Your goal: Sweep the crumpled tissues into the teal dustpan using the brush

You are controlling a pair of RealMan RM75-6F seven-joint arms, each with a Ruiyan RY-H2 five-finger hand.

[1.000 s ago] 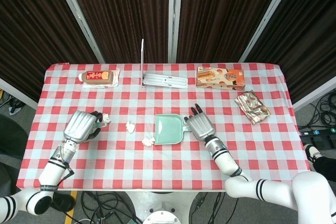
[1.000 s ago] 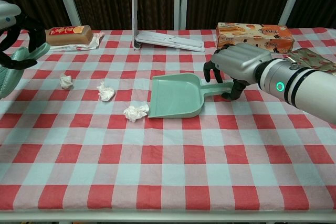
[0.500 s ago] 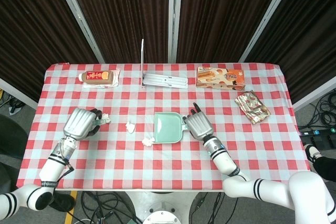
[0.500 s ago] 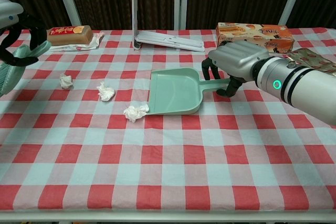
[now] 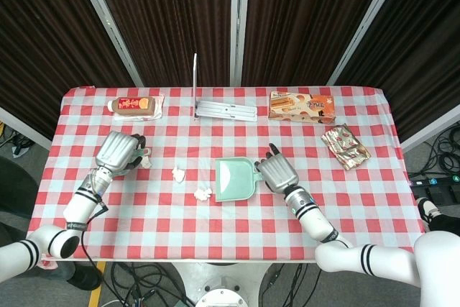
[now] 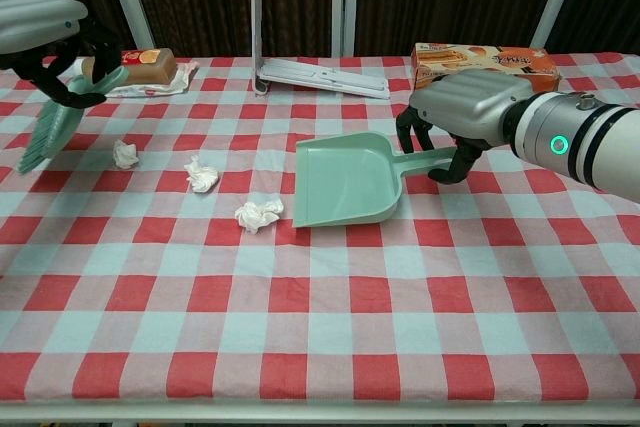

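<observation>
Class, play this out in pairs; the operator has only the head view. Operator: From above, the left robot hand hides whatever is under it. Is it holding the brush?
Observer: Yes. The chest view shows the left robot hand gripping the brush, with its teal bristles hanging down below the hand.
Operator: Is the right robot hand holding the dustpan, or only above it?
Observer: Holding it. Its fingers curl around the handle from above.
Operator: Is there anything on that arm I can't see?
Observer: A green light glows on the wrist.
</observation>
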